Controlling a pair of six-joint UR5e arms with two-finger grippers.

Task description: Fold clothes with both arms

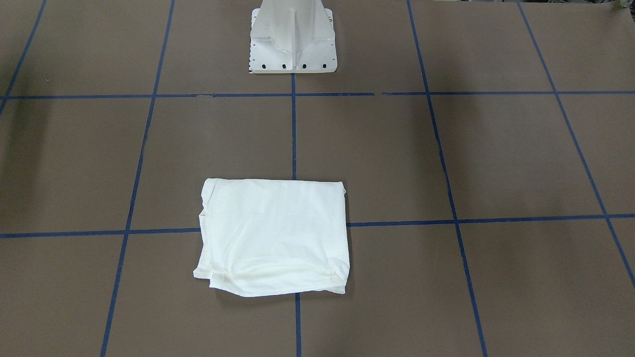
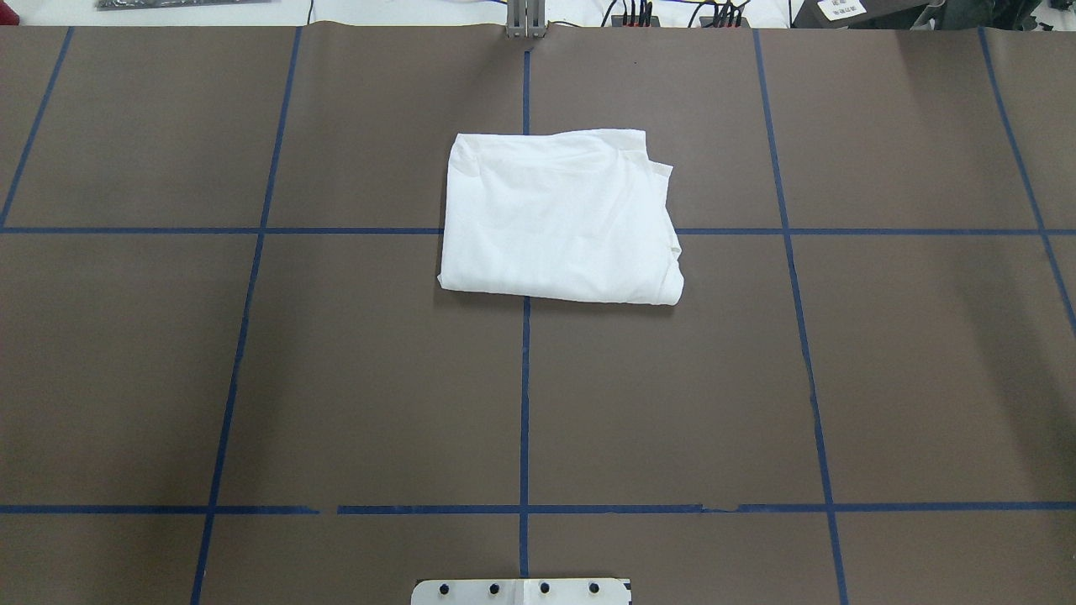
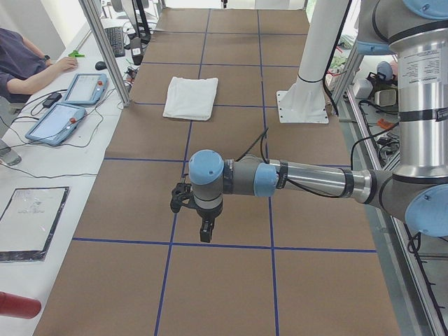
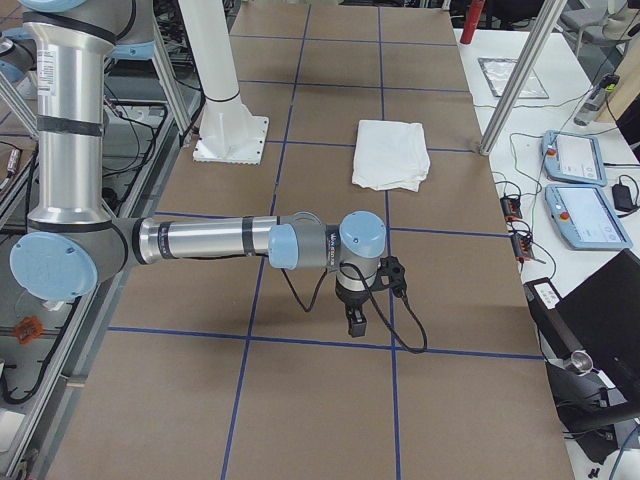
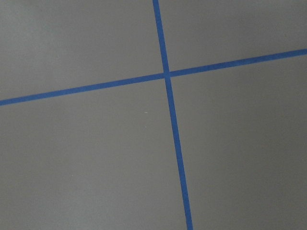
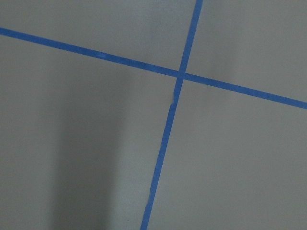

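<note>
Since the white thin-fabric T-shirt (image 2: 559, 218) lies as a compact, roughly rectangular packet, the folding looks finished or very nearly so. No print and no loose sleeve shows. In the overhead view, layered edges stick out a little at its far right corner.

The packet sits flat on the brown paper-covered table (image 2: 252, 378), over a crossing of the blue tape grid lines (image 2: 524, 403). It is across from the white metal pedestal base (image 1: 292, 39) and well apart from it.

Both arms are out toward the table's ends, probably so the fixed cameras see the cloth unobstructed.
- The silver-grey left arm with light-blue joint caps (image 3: 315, 182) reaches level over the table. Its black left end effector (image 3: 204, 234) points straight down above bare table, near a tape line.
- The silver-grey right arm (image 4: 200, 240) mirrors this at the other end, with the black right end effector (image 4: 356, 320) also pointing down.

No cloth hangs from either end effector. Finger spread: cannot tell for either. Only the side views show them, and both wrist views give just brown table and crossed tape, no fingers.

The T-shirt is well apart from both end effectors, roughly between them along the table's length. Any further tidying would likely need a long reach inward.
</note>
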